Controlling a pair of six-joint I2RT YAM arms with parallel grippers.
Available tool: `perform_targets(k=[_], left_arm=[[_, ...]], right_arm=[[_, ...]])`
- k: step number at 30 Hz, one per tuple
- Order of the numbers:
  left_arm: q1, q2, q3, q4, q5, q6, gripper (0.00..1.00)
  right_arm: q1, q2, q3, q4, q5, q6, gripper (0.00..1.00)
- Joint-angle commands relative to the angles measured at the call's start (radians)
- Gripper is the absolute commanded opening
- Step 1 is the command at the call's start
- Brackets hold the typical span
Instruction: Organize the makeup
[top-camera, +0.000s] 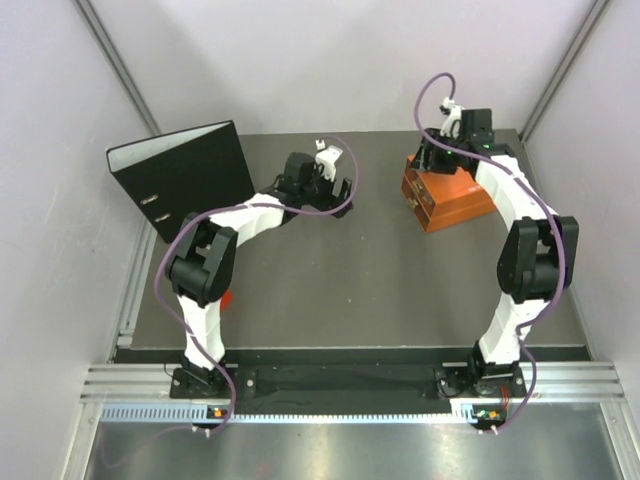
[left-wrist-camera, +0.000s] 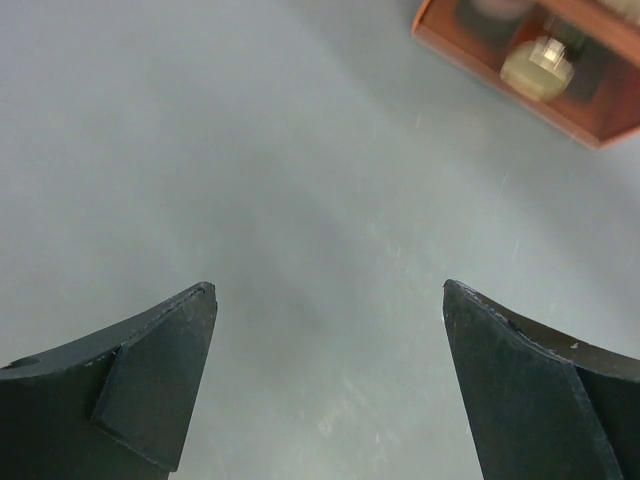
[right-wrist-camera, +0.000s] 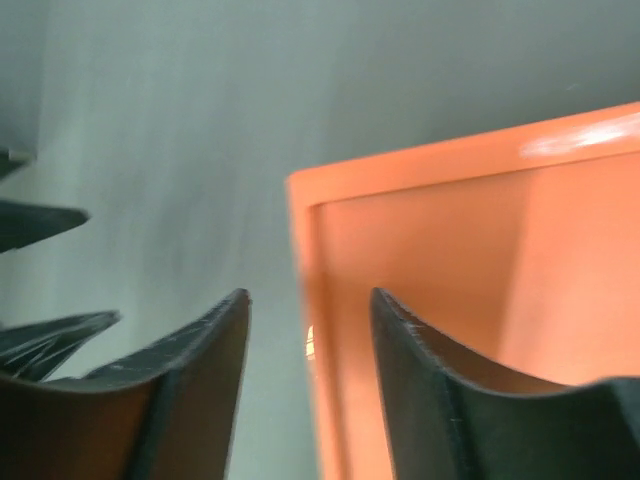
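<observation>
While the left claw (left-wrist-camera: 328, 290) hangs over the grey table (left-wrist-camera: 300, 150), its two fingers stand wide apart and hold nothing. Orange box (left-wrist-camera: 605, 115) sits ahead and to the right of this claw, well apart from it; only one corner shows in the left wrist view. Inside that corner a cream makeup piece (left-wrist-camera: 540, 65) stands in a dark compartment. A second pale item sits just past it at the frame edge, too blurred to name.

Right claw (right-wrist-camera: 309, 295) is over the box, fingers partway apart, narrower than the left. In its wrist view the box's wall runs between the two fingers with a gap on each side. That view is blurred, so I cannot tell if a pad touches the wood. No item is seen in its grip.

From the top camera the right claw covers the far end of the box, hiding part of its top. Black binder (top-camera: 185, 170) stands near, left of the left claw. Small red thing (top-camera: 227, 297) lies well behind that claw, beside the arm's lower link.
</observation>
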Motion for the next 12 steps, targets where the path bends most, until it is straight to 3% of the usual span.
perform_targets(k=[1,7,9,12], left_arm=[[0.001,-0.052,-0.015,-0.049,-0.017,-0.034,0.99],[0.001,-0.05,-0.02,-0.063,-0.054,-0.101,0.99],[0.001,-0.041,0.0,-0.098,-0.12,-0.135,0.99],[0.003,-0.034,0.014,-0.108,-0.129,-0.134,0.99]], right_arm=[[0.09,-0.082,0.012,-0.099,0.019,-0.067,0.59],[0.193,-0.215,-0.085,-0.077,0.01,-0.056,0.69],[0.221,-0.249,-0.128,-0.053,0.011,-0.038,0.87],[0.238,-0.303,-0.178,-0.022,0.013,-0.005,1.0]])
